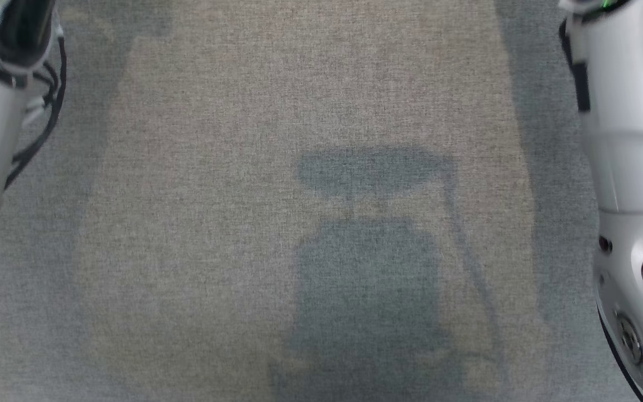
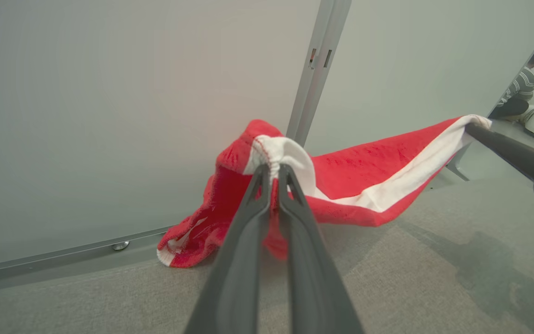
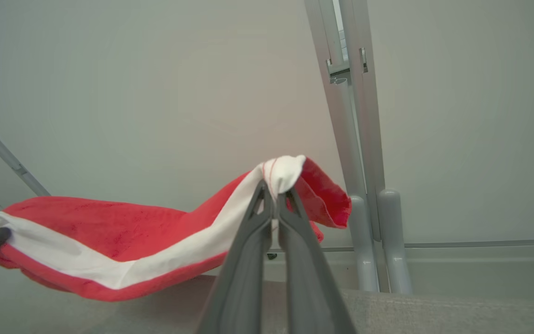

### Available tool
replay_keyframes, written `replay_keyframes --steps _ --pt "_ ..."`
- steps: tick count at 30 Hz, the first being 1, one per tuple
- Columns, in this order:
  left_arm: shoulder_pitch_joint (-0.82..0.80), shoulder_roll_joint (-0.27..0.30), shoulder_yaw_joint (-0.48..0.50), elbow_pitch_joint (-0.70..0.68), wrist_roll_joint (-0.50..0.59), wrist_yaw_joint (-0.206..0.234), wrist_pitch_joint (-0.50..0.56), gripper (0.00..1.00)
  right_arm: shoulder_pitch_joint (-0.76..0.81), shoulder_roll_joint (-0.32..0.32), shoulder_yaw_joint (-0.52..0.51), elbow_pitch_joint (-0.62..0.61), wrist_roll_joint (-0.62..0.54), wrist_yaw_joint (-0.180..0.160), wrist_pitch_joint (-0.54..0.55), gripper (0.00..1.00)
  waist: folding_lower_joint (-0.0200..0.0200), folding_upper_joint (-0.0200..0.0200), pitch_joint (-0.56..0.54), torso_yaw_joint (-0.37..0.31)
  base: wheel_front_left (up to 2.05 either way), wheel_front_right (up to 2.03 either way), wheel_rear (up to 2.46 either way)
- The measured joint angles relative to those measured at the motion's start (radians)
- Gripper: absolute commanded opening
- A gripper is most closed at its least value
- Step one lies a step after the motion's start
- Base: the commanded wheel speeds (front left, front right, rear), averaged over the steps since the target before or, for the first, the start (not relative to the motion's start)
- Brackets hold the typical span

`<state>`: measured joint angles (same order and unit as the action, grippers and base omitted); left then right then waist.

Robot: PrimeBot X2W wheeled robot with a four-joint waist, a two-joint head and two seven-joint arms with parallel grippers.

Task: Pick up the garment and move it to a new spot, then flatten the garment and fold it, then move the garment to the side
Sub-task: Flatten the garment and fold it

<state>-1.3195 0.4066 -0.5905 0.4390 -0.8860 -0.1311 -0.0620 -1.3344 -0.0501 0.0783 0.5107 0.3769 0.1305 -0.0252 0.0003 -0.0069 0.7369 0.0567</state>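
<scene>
The left gripper [image 2: 271, 170], at the centre of the left wrist view, is clamped tight on a gathered white-banded edge of the garment [image 2: 364, 171]. From this grip the red cloth with its white stripe runs rightward, sagging at mid-span, to the right gripper [image 2: 473, 127] at the upper right of that view, which is likewise closed on the white band. A loose red portion hangs below the left grip toward the lower left of centre, near the carpet [image 2: 434, 260]; contact with the carpet cannot be determined. The step in hand appears to be carrying the garment to its new spot for flattening. Recommended procedure: hold both grips at equal height. Draw them apart only until the sag is taken up, without straining the band. Lower the hanging portion to the carpet first, then trail the held edge away from it so the cloth lays out flat. No container takes part here: the garment is borne by the two grips alone.
</scene>
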Motion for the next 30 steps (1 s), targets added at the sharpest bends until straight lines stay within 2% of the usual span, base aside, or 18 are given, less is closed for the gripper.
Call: replay_keyframes --steps 2,4,7,8,12,19,23,27,30 --pt "0.06 0.044 -0.057 -0.026 -0.033 0.0 -0.051 0.0 0.113 -0.038 0.055 -0.049 -0.005 0.0 0.0 0.0 0.0 0.0 -0.013 -0.006 0.0 0.0 0.0" --pt "0.127 0.092 -0.116 -0.053 -0.061 0.0 -0.084 0.0 0.227 -0.114 0.105 -0.122 -0.038 0.0 -0.002 0.0 -0.0002 0.0001 -0.028 -0.012 0.0 0.0 0.0" --pt "0.245 0.145 -0.188 -0.083 -0.105 0.0 -0.141 0.0 0.423 -0.167 0.114 -0.218 -0.005 0.0 0.008 0.0 -0.0002 0.0001 -0.051 -0.019 0.0 0.0 0.0" --pt "0.333 0.179 -0.218 -0.099 -0.124 -0.001 -0.164 0.0 0.556 -0.185 0.11 -0.291 0.026 0.001 0.03 0.0 -0.0002 0.0 -0.074 -0.024 0.0 0.0 0.0" --pt "0.479 0.211 -0.21 -0.135 -0.172 -0.002 -0.194 0.0 0.785 -0.223 0.081 -0.437 0.078 0.003 0.092 0.0 -0.0003 0.0001 -0.134 -0.028 0.0 0.0 0.0" --pt "0.84 0.211 -0.117 -0.292 -0.146 0.011 -0.196 0.0 1.164 -0.249 0.026 -0.619 0.149 0.005 0.173 0.0 -0.0004 0.0001 -0.254 -0.034 0.0 0.0 0.0" --pt "1.071 0.189 -0.063 -0.418 -0.062 0.058 -0.196 0.0 1.372 -0.268 -0.028 -0.694 0.167 0.01 0.201 0.0 -0.0004 0.0001 -0.321 -0.034 0.0 0.0 0.0" --pt "1.313 0.147 -0.056 -0.539 -0.046 0.107 -0.196 0.0 1.604 -0.268 -0.116 -0.805 0.236 0.01 0.243 0.0 -0.0004 0.0001 -0.382 -0.028 0.0 0.0 0.0" --pt "1.418 0.12 -0.028 -0.62 -0.042 0.138 -0.195 0.0 1.722 -0.243 -0.194 -0.907 0.283 0.01 0.268 0.0 -0.0004 0.0001 -0.416 -0.019 0.0 0.0 0.0"
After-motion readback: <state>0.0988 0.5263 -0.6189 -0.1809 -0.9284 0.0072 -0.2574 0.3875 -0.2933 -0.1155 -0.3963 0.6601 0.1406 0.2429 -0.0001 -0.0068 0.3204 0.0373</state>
